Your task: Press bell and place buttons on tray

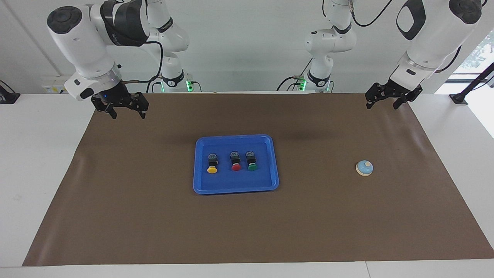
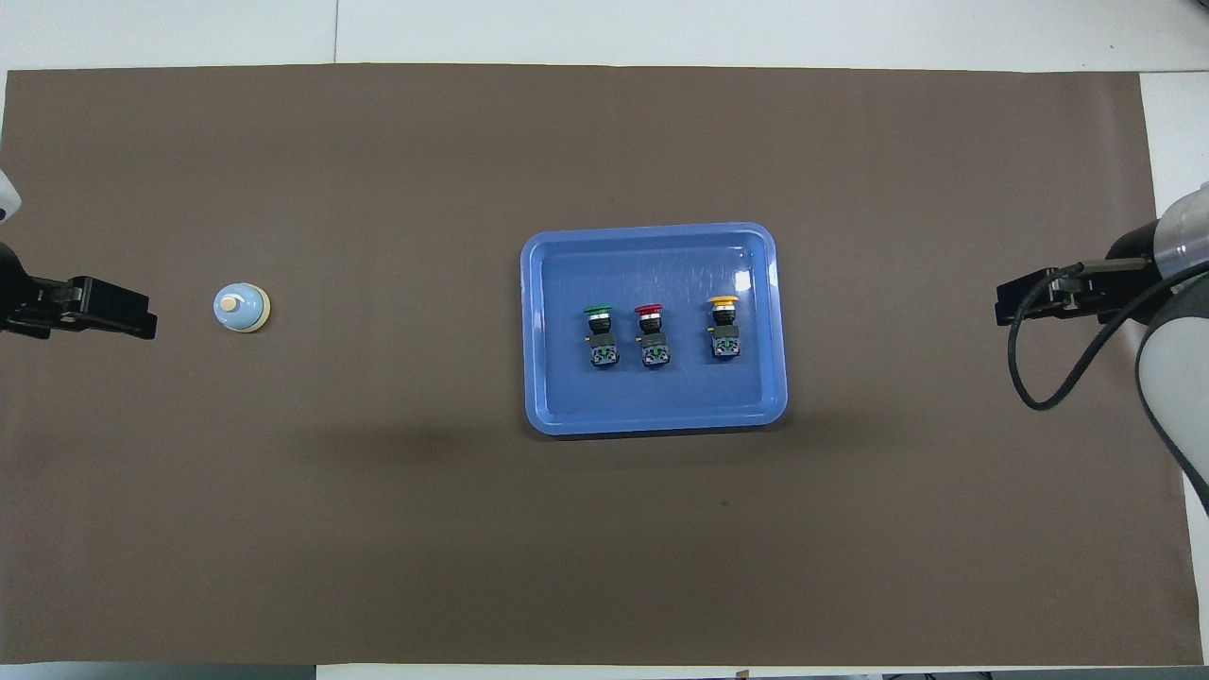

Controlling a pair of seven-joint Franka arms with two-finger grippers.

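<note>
The blue tray [image 1: 235, 180] [image 2: 652, 269] lies mid-table on the brown mat. On it three buttons lie in a row: yellow [image 1: 212, 163] [image 2: 724, 329], red [image 1: 236, 161] [image 2: 651, 336] and green [image 1: 252, 161] [image 2: 599, 337]. The light-blue bell [image 1: 364, 168] [image 2: 242, 308] stands alone on the mat toward the left arm's end. My left gripper [image 1: 381, 105] [image 2: 142, 324] hangs open and empty above the mat's edge at that end, well clear of the bell. At the other end of the mat, my right gripper [image 1: 129, 114] [image 2: 1003, 309] waits open and empty.
A brown mat [image 1: 154, 216] covers most of the white table [image 1: 38, 162]. Both arm bases stand at the robots' edge of the table, with cables hanging beside them.
</note>
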